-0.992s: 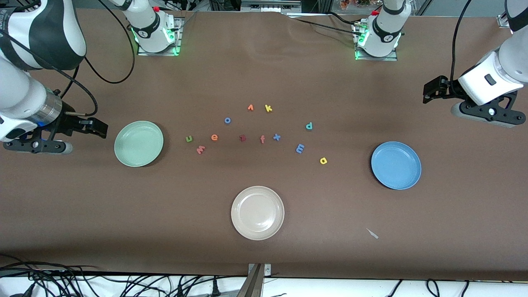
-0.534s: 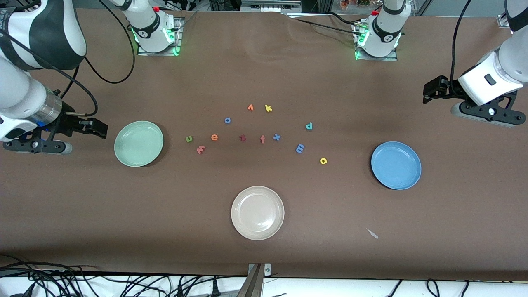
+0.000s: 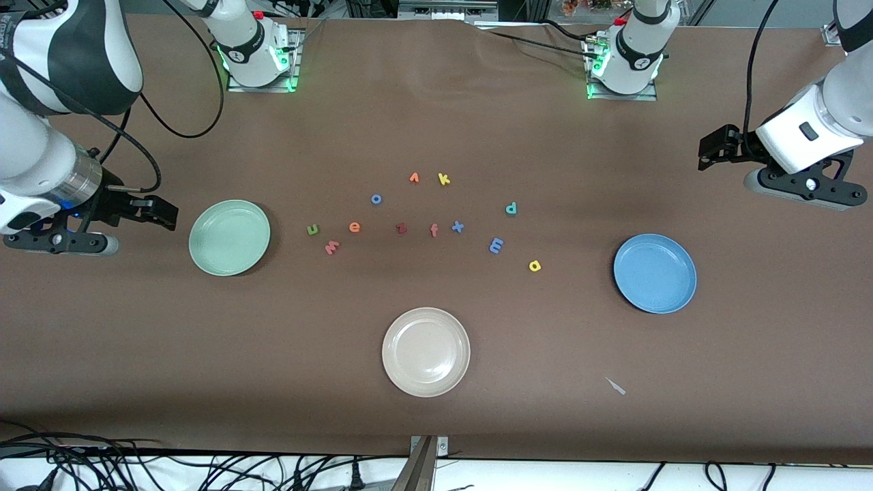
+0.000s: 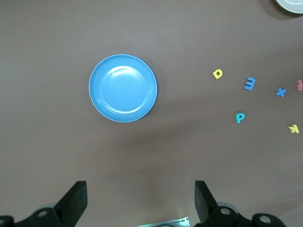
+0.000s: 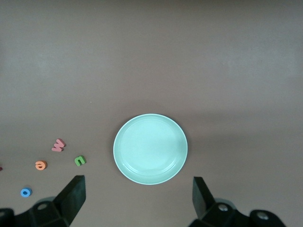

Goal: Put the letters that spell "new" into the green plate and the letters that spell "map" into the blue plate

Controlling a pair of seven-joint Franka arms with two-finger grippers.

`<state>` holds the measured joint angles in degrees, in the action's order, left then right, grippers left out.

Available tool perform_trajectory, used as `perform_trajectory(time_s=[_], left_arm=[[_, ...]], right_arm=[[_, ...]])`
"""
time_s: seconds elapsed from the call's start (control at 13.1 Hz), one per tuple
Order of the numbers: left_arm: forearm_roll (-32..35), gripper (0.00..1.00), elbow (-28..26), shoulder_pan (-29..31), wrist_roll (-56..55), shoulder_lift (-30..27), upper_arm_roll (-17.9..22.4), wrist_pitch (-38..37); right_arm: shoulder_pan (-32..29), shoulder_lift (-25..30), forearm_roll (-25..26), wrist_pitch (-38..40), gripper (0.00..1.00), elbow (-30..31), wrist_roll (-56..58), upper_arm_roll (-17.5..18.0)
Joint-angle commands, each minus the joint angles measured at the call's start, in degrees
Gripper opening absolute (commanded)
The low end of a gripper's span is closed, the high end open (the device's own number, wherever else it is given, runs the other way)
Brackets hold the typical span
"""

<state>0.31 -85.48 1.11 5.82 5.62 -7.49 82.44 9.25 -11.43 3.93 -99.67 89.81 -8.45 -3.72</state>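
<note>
Nothing is sorted yet in the front view: the green plate (image 3: 229, 237) at mid-left of the frame and the blue plate (image 3: 655, 273) at mid-right both sit empty, and all six wanted letters lie loose on the brown counter (image 3: 436, 123) between them. Olive n (image 3: 312, 230), orange e (image 3: 354, 227) and salmon w (image 3: 332, 247) cluster near the green plate; teal p (image 3: 511, 208), blue m (image 3: 496, 245) and yellow a (image 3: 535, 266) lie nearer the blue one. The right gripper (image 3: 160, 211) hangs at the frame's left edge beside the green plate, the left gripper (image 3: 713, 146) at the upper right, both empty and waiting. The left wrist view shows the shallow, glossy blue plate at centre-left, with its fingers (image 4: 75, 201) spread apart along the bottom edge. The right wrist view shows the pale mint plate at centre, with its fingers (image 5: 73, 194) equally wide.
</note>
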Motion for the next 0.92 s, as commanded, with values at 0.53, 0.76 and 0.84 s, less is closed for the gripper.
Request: perform_trajectory(time_s=[0.53,0.76,0.84], left_arm=[[0.74,1.0,0.49,-0.5,0.24,2.9,0.19,-0.7],[0.74,1.0,0.67,-2.87,0.77,10.18,0.19,-0.18],[0.48,1.0,0.93,-4.44,0.95,12.55,0.19,0.43]], right_arm=[[-0.19,0.01,-0.5,1.85,1.0,-0.17,0.27,-0.23],[-0.37,-1.48,-2.25,1.85,1.0,-0.25,0.71,-0.23],[-0.37,-3.49,-3.82,1.85,1.0,-0.25,0.28,-0.23]])
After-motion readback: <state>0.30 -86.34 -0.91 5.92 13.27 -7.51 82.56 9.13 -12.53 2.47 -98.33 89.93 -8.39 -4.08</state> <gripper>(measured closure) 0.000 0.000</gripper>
